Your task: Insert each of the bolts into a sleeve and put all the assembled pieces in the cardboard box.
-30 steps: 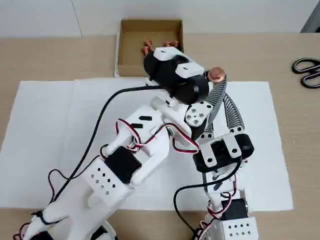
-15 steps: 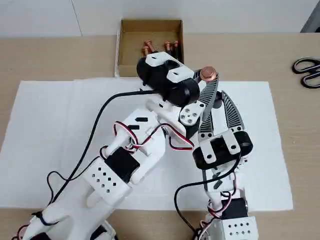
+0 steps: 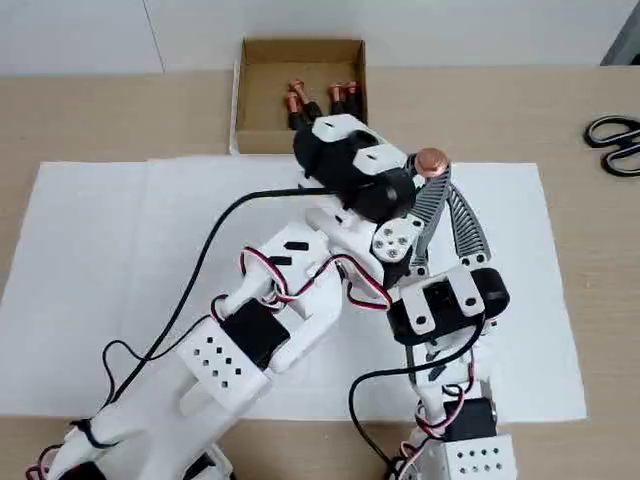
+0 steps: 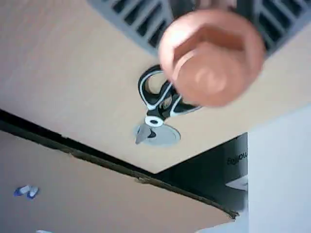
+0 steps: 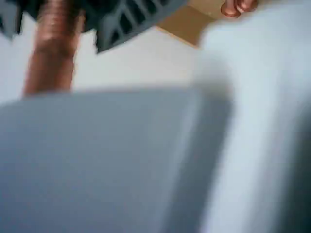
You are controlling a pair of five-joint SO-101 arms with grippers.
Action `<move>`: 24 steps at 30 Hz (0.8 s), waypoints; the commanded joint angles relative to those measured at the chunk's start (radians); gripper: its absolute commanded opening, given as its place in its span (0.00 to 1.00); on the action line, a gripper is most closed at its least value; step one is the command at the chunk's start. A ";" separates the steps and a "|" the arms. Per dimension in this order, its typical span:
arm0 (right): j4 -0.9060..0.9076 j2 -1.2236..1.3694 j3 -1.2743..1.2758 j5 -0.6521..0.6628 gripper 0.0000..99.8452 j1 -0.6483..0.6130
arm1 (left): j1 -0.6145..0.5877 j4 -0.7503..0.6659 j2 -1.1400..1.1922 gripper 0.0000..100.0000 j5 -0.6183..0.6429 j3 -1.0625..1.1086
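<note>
Left end effector [image 3: 433, 174], clamped around bolt [image 3: 432, 159] (head up)

Light wooden table [image 3: 100, 110], large white paper sheet [image 3: 90, 260] spread flat over most of near half, far edge of sheet just short of table's back strip. Black-handled scissors [image 3: 615, 140] on bare wood at right edge, well apart from sheet. Pale wall [image 3: 450, 30] behind table. Dark object [image 3: 630, 40] at far right corner. Small grey disc [image 4: 158, 135] just beside scissors
</note>
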 commanded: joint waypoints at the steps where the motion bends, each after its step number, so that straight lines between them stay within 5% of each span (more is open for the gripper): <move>1: -0.002 -0.015 -0.048 -0.012 0.00 0.004 | 0.012 -0.002 -0.012 0.01 0.005 -0.007; 7: -0.005 -0.015 -0.048 -0.009 0.00 0.005 | 0.051 -0.005 -0.008 0.10 0.011 -0.004; 12: -0.007 -0.015 -0.048 -0.008 0.00 0.007 | 0.049 -0.006 -0.006 0.13 0.138 0.012; 24: -0.002 -0.015 -0.083 -0.011 0.00 0.004 | -0.132 -0.086 -0.005 0.13 0.144 -0.061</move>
